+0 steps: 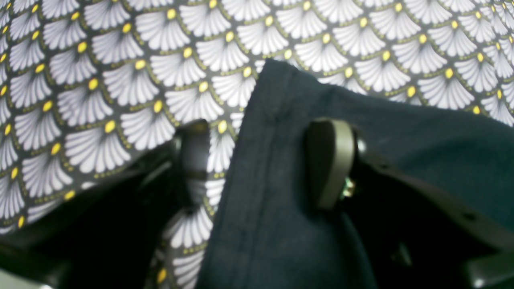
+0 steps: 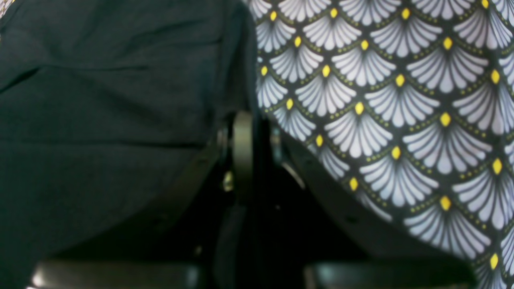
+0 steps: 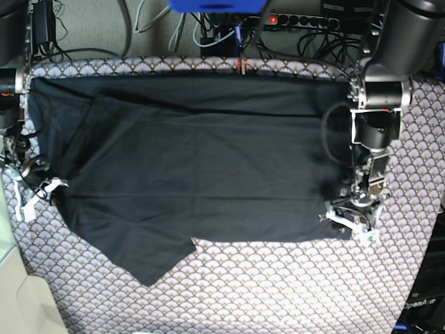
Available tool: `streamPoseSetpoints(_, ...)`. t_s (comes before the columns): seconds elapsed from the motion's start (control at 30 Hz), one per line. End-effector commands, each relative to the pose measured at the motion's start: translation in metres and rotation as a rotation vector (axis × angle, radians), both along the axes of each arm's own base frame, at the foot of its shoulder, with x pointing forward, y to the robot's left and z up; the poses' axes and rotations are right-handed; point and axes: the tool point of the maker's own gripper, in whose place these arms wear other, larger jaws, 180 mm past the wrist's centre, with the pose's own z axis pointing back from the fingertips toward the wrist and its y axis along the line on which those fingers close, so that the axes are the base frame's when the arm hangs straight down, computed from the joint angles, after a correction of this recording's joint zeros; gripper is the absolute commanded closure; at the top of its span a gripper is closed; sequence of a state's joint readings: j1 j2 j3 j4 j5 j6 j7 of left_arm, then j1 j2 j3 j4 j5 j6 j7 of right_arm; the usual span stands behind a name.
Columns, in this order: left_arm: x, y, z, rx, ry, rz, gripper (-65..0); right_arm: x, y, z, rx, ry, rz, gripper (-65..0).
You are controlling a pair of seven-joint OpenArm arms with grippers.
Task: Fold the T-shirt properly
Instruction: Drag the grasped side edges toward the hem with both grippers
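Black, soft cloth made up the T-shirt (image 3: 201,160), which lay spread wide across the middle of the patterned tablecloth (image 3: 264,292), reaching from the table's far edge most of the way toward the near one. By my judgement the fold had barely begun: the body lay mostly flat and broad, one sleeve (image 3: 149,261) stuck out as a point toward the near edge, and a diagonal crease near the far corner on the base view's left hinted at one layer turned over. Folding the sides in and doubling the length seemed still to be done.

The left gripper (image 1: 261,160) sat at the shirt's near corner on the base view's right, its jaws standing apart, with a hemmed edge of the cloth rising between them; one finger pad (image 1: 333,160) rested against the fabric, nothing yet pinched. The right gripper (image 2: 249,156) was at the shirt's edge on the base view's left, jaws drawn together; whether cloth was caught in them I could not tell.

No print or label showed on the shirt. The only legible writing was pale lettering on a dark arm base (image 3: 419,304) at the base view's lower right corner, seeming to read "OpenArm"
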State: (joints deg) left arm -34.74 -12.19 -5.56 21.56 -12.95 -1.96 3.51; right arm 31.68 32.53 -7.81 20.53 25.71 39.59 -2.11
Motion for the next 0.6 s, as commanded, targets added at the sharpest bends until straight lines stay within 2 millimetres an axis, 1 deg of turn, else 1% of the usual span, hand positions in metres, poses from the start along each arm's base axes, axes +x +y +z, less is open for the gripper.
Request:
streamPoseSetpoints(0.0, 0.001, -0.008, -0.001, -0.021, -0.012, -0.007, -36.1, 0.014, -0.011, 0.024, -0.005, -0.071, -0.013, -3.7)
streamPoseSetpoints(0.03, -0.001, -0.009, -0.004, -0.019, -0.019, -0.005, -33.6, 0.014, -0.011, 0.024, -0.005, -0.071, -0.013, -3.7)
streamPoseSetpoints(0.1, -0.009, -0.01, -0.015, -0.019, -0.011, 0.004, -25.6, 0.014, -0.011, 0.024, -0.005, -0.071, -0.013, -3.7)
streamPoseSetpoints(0.17, -0.018, -0.008, -0.027, -0.021, 0.01, 0.016, -13.5, 0.014, -0.011, 0.024, -0.005, -0.071, -0.013, -3.7)
streamPoseSetpoints(0.23, -0.02, -0.013, -0.031, -0.028, 0.018, 0.016, -1.9, 0.014, -0.009, 0.023, -0.01, -0.067, -0.003, -3.5)
streamPoseSetpoints(0.27, -0.02, -0.014, -0.031, -0.036, 0.018, 0.019, 0.0, 0.013, -0.007, 0.021, -0.015, -0.06, 0.006, -3.4)
streamPoseSetpoints(0.4, -0.019, -0.011, -0.03, -0.064, 0.008, 0.046, 0.0, 0.016, -0.005, 0.024, -0.019, -0.069, 0.014, -3.4)
streamPoseSetpoints(0.57, -0.018, -0.013, -0.03, -0.085, 0.025, 0.045, 0.0, 0.027, 0.003, 0.043, -0.035, -0.124, 0.053, -3.4)
